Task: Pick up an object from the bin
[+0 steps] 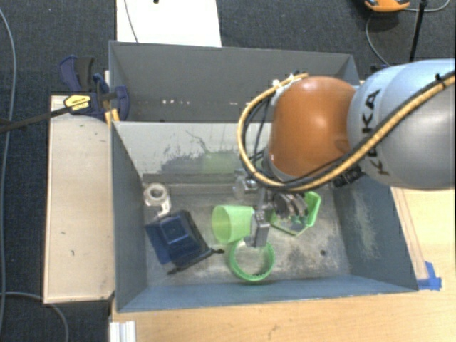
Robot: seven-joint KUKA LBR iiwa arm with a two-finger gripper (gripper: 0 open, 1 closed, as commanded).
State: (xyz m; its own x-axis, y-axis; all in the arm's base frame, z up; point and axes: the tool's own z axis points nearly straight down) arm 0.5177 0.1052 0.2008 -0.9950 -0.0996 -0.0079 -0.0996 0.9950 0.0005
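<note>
My gripper (pixel 261 228) hangs low in the middle of the bin, under the arm's orange cover. It sits just right of a light green cup (pixel 229 221) that lies on its side, and directly above the upper rim of a green ring (pixel 251 261) lying flat near the front wall. A green frame-shaped piece (pixel 305 212) lies just right of the gripper, partly hidden by the arm. I cannot see anything held.
A dark blue blocky thing (pixel 174 238) lies at the front left, with a small silver-white roll (pixel 155 195) behind it. The arm and its cables cover the bin's right rear part. Bare floor shows at the front right.
</note>
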